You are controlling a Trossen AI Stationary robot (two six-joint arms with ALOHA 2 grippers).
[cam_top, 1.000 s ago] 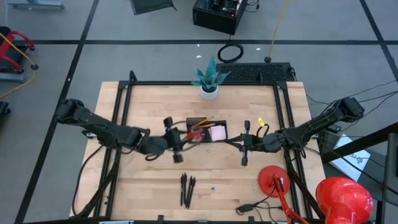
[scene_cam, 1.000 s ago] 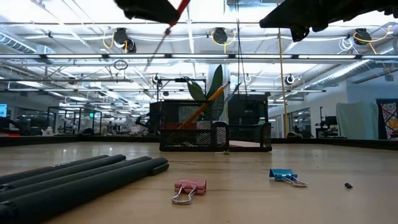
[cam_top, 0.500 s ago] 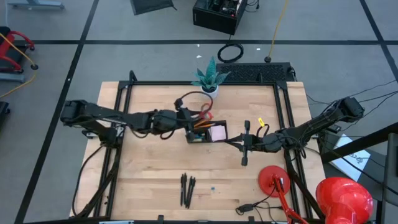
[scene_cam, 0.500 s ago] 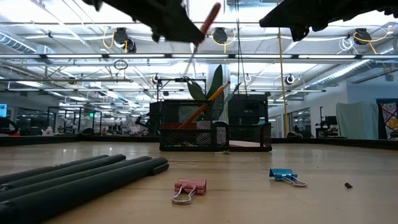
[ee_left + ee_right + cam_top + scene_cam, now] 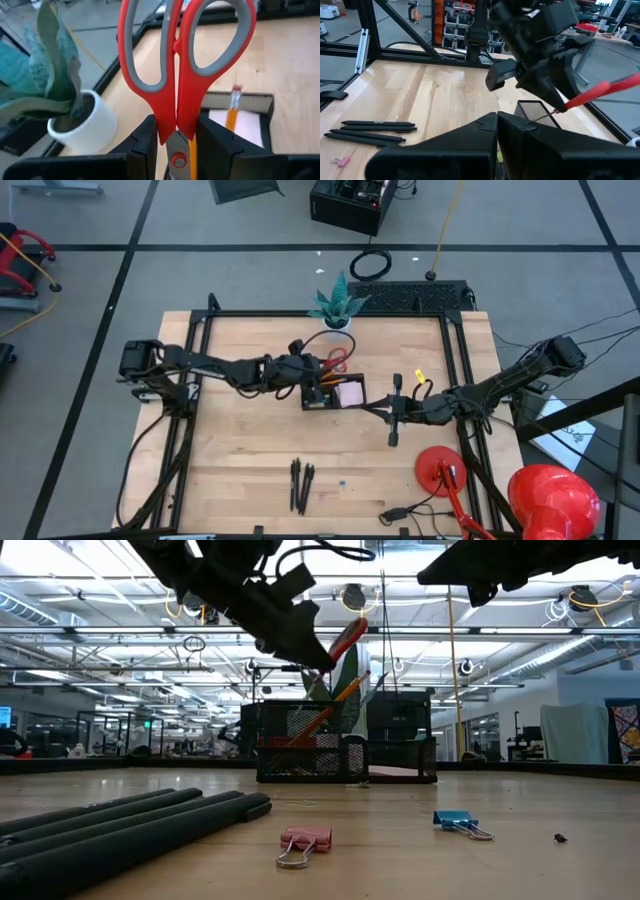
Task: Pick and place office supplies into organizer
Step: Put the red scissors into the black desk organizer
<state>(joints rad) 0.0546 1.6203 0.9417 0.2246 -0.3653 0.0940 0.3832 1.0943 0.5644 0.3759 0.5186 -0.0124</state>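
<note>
My left gripper [image 5: 312, 369] hangs above the far left part of the black mesh organizer [image 5: 333, 393] and is shut on the red-handled scissors [image 5: 336, 360]. In the low view the scissors' handle [image 5: 346, 639] slants up over the organizer [image 5: 345, 755]. An orange pencil [image 5: 335, 705] leans in the organizer, and a pink sticky-note pad [image 5: 349, 393] lies in it. Four black pens [image 5: 300, 482] lie near the table's near edge. My right gripper [image 5: 394, 412] waits, shut, to the right of the organizer. My left gripper pinches the scissors between its two fingers [image 5: 146, 137] at the base of the handles [image 5: 172, 131], just above the pivot screw. The handle loops [image 5: 187, 45] stick out ahead of the fingers, and the gripper hides the blades. The scissors are lifted clear and tilted.
A white plant pot [image 5: 337, 326] stands just beyond the organizer, close to the scissors. A pink clip [image 5: 305, 840] and a blue clip [image 5: 455, 822] lie on the near part of the table. A red round-based object [image 5: 440, 470] sits at the near right.
My left gripper has carried the scissors from left of the organizer toward the table's far edge and right, ending above the organizer's far left. The scissors have turned, their handles now pointing right and sitting lower in the low view. The right arm has kept still.
</note>
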